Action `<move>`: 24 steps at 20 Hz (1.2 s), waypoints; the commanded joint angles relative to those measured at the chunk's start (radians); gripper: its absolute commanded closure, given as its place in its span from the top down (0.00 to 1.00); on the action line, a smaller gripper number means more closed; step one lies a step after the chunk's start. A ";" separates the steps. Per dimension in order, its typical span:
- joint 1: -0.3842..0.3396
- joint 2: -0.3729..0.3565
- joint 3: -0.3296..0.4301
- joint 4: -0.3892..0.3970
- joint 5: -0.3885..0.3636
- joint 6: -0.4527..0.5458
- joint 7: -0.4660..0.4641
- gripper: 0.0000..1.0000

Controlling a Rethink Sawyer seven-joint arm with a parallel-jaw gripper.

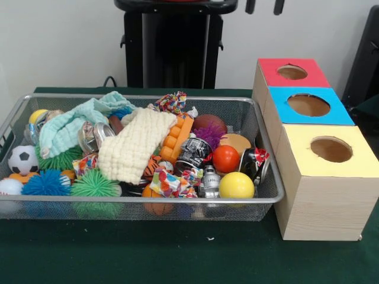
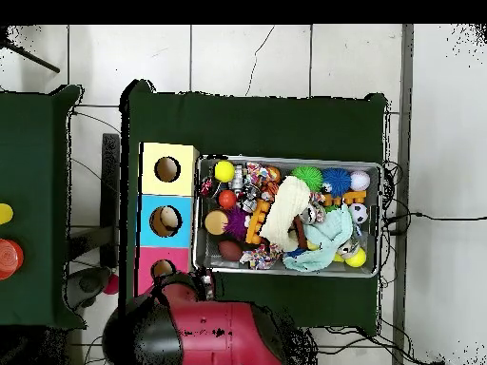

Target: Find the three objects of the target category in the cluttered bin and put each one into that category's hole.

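The wire-mesh bin (image 1: 142, 202) stands on the green table, full of clutter; it also shows in the overhead view (image 2: 290, 160). One confetti-print cloth (image 1: 172, 102) lies at the far rim. A second (image 1: 170, 184) lies near the front middle. A third (image 1: 86, 161) peeks out left of the cream cloth. Confetti patches show in the overhead view (image 2: 258, 255). Only the tips of my gripper (image 1: 263, 6) show at the top edge, apart and empty, far above the boxes.
Three wooden boxes with holes stand right of the bin: red top (image 1: 293, 72), blue top (image 1: 309, 105), yellow top (image 1: 330, 149). A cream waffle cloth (image 1: 137, 145) and a mint towel (image 1: 71, 124) cover toys. Balls, cans and spiky toys fill the bin.
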State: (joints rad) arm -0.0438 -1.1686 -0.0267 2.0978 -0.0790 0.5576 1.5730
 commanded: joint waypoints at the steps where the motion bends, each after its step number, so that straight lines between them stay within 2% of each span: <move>1: -0.139 0.073 0.058 -0.006 -0.075 -0.125 -0.011 1.00; 8: -0.286 0.108 0.133 0.006 -0.132 -0.199 -0.072 1.00; 12: -0.319 0.157 0.135 -0.015 -0.204 -0.243 -0.059 1.00; 18: -0.301 0.253 0.083 -0.031 -0.294 -0.309 0.021 1.00; 24: -0.237 0.362 0.018 -0.041 -0.298 -0.339 0.133 1.00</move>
State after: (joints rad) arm -0.3110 -0.9415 -0.0075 2.0877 -0.3212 0.2765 1.5730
